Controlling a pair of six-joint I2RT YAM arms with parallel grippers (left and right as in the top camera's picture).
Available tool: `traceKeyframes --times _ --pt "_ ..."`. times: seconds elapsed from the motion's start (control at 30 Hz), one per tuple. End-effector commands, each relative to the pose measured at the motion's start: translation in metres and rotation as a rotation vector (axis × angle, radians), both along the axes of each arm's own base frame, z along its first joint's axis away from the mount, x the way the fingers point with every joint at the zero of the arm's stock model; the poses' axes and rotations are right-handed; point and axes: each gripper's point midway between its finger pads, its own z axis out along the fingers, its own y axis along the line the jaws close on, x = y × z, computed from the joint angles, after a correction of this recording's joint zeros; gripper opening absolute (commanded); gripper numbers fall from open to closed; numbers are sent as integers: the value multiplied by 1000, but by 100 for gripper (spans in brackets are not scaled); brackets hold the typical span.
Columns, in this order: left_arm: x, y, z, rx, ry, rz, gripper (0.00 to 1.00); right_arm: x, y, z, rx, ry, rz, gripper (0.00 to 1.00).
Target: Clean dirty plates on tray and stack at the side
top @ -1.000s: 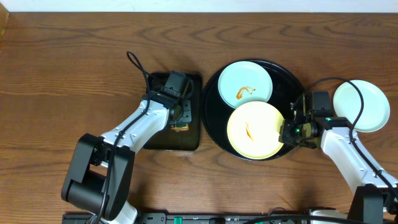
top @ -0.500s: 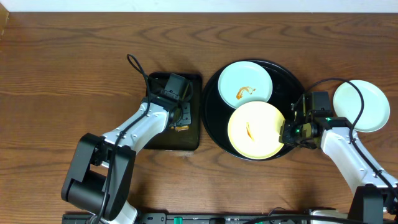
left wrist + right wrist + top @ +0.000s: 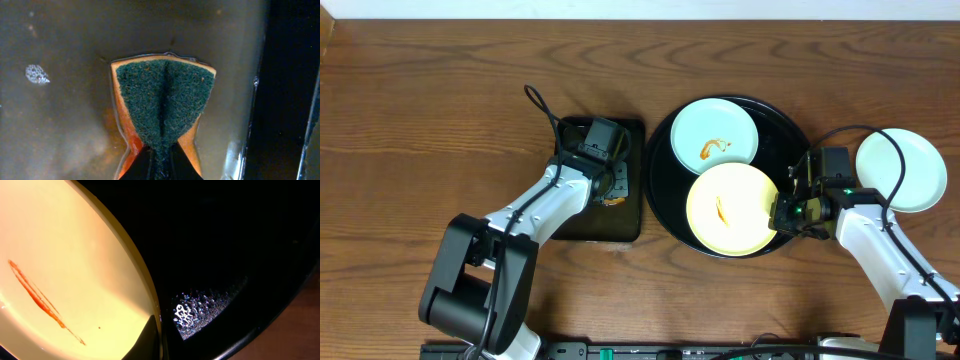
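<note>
Inside the rectangular black basin [image 3: 620, 228], a green-and-orange sponge [image 3: 165, 100] is pinched by the left gripper [image 3: 157, 165]. On the round glossy black tray [image 3: 662, 185], a sauced mint-green plate [image 3: 714, 132] is set at 12 o'clock, and a streaked yellow plate [image 3: 725, 210] at 6 o'clock is clamped at its 3 o'clock rim by the right gripper [image 3: 780, 212].

The worktop [image 3: 440, 100] is brown wood grain. The tray [image 3: 778, 132] is glossy black, the yellow plate [image 3: 740, 225] smooth, the sponge [image 3: 165, 100] rough green fibre over orange foam.
</note>
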Motion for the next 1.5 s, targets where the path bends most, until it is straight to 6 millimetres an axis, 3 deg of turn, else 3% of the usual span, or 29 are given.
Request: traceKeyframes --times 0.0,0.23,0.87,1.47 --pt "8 0 19 6 -65 -45 7 -3 0 -3 -6 13 -8 1" --pt "21 12 60 68 -210 -57 8 -2 0 -3 -6 9 -8 1" --pt "43 11 164 23 -558 -70 7 2 0 -2 -7 -8 0 1" --pt "51 8 182 -2 -634 -63 8 2 0 -2 -7 -8 0 1"
